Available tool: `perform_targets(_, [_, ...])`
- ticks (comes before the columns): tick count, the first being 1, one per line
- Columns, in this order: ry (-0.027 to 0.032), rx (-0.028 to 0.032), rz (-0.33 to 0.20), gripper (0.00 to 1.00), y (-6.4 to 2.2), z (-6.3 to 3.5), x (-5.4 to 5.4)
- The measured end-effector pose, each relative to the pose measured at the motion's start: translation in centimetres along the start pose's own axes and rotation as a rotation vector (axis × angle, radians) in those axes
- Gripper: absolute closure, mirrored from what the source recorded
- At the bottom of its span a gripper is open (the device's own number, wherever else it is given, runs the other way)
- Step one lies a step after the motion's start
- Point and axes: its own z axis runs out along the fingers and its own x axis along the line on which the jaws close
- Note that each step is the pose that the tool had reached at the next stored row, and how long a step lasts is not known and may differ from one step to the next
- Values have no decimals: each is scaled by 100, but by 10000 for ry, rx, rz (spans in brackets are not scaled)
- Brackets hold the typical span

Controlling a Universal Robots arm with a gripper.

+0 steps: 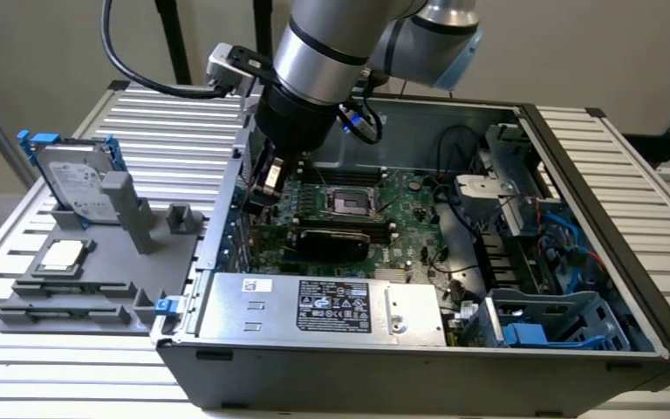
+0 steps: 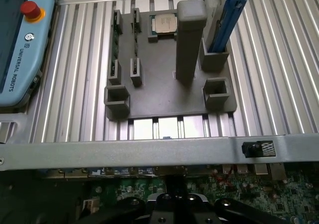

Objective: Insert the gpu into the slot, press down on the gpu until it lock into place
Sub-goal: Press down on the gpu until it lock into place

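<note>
1. the gripper (image 1: pixel 268 188) hangs inside the open computer case (image 1: pixel 591 253), by the wall nearest the grey holder tray (image 1: pixel 102 253); it is closed.
2. the gpu (image 1: pixel 329 242) lies on the green motherboard (image 1: pixel 411 218), just beside the gripper.
3. the silver power supply (image 1: pixel 324 305) borders the gpu.
4. the tray holds a processor chip (image 2: pixel 163 22).

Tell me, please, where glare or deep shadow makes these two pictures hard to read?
Exterior view: even light, with a soft sheen on the silver power supply; the gpu reads as a dark patch on the motherboard. Wrist view: bright glare on the slatted table, while the motherboard beneath the case edge lies in shadow.
</note>
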Motion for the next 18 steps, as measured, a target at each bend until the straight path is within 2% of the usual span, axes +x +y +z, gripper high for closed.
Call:
perform_targets(3, [2, -66, 47, 89, 7, -9, -3])
perform_targets(8, [-9, -77, 114, 89, 3, -7, -10])
perform_targets(14, [105, -72, 191, 89, -3, 10, -11])
perform_targets(18, [129, -69, 219, 89, -4, 13, -14])
